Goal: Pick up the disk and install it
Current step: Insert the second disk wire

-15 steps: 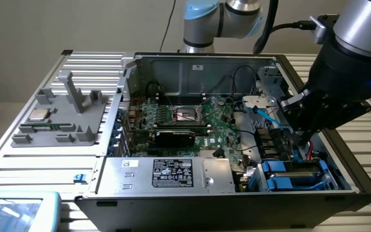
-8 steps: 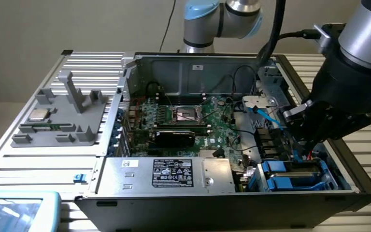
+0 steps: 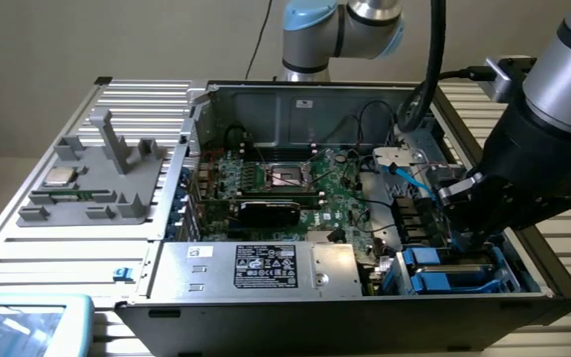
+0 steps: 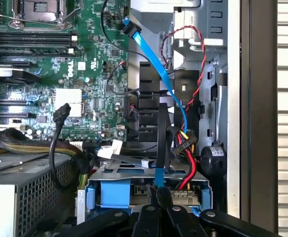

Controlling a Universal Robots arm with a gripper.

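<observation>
The gripper hangs low in the open computer case, at the drive bay in the corner nearest the exterior view's right. Its black fingers are pressed together, their tips meeting at the rear edge of the disk, just by the connector where the red, yellow and black power leads plug in. Nothing appears pinched between them; closed like this they would serve as a blunt pusher, which suits seating a drive in its slot better than carrying it.

The disk already sits inside the bay, its bright blue frame level with the metal cage and beside the grey power supply box with the black label. It looks in place or nearly so, and the gripper is touching it or just above it; I cannot tell which.

The blue flat data cable drops from the motherboard towards the drive, draped across the black fan housing, presumably so the connector reaches without strain.

Much is hidden. In the exterior view the arm's dark wrist covers the gripper's tips and the far side of the bay. The disk's label is out of sight, and only blue plastic and some grey metal show. Whether the frame's clips have latched cannot be made out
</observation>
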